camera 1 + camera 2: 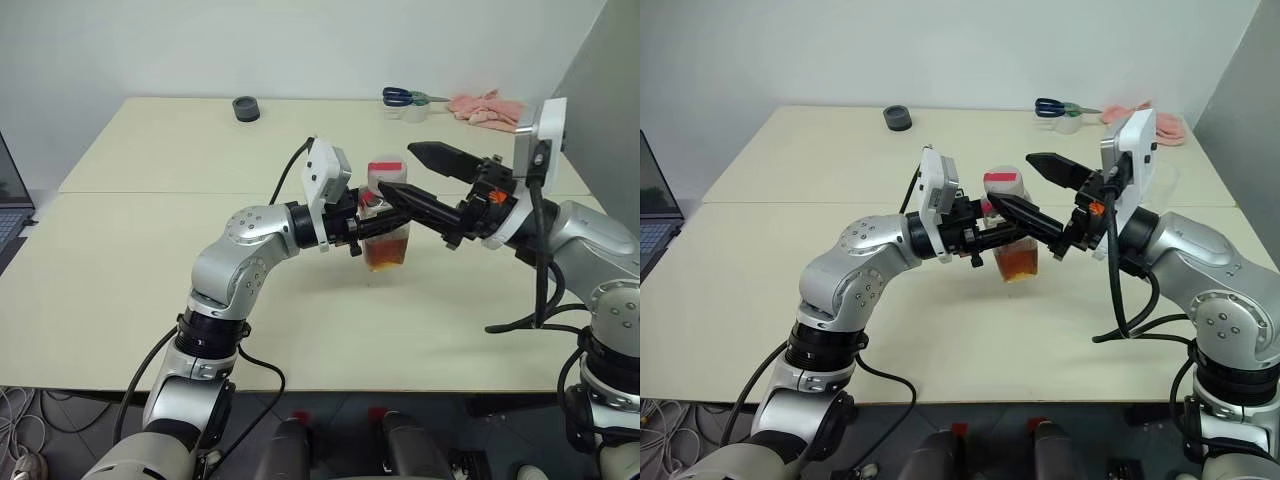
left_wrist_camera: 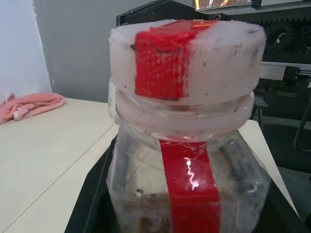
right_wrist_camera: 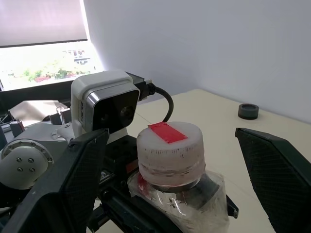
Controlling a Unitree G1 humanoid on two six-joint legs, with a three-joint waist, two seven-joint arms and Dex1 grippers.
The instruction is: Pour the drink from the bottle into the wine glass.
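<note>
My left gripper [image 1: 366, 226] is shut on the bottle [image 1: 387, 236], which it holds upright low over the table [image 1: 150, 250]. The bottle is clear plastic with a red strip down its side [image 2: 189, 179] and a white cap [image 3: 169, 145] with red tape across the top. The amber drink [image 1: 386, 256] fills its lower part. My right gripper [image 1: 398, 168] is open, with one black finger on either side of the cap and neither touching it. The wine glass is partly hidden behind my right gripper.
At the table's far edge are a black round ring [image 1: 246, 108], blue-handled scissors in a short clear cup [image 1: 405, 98] and a pink cloth [image 1: 487, 108]. A laptop [image 1: 10, 205] sits at the left edge.
</note>
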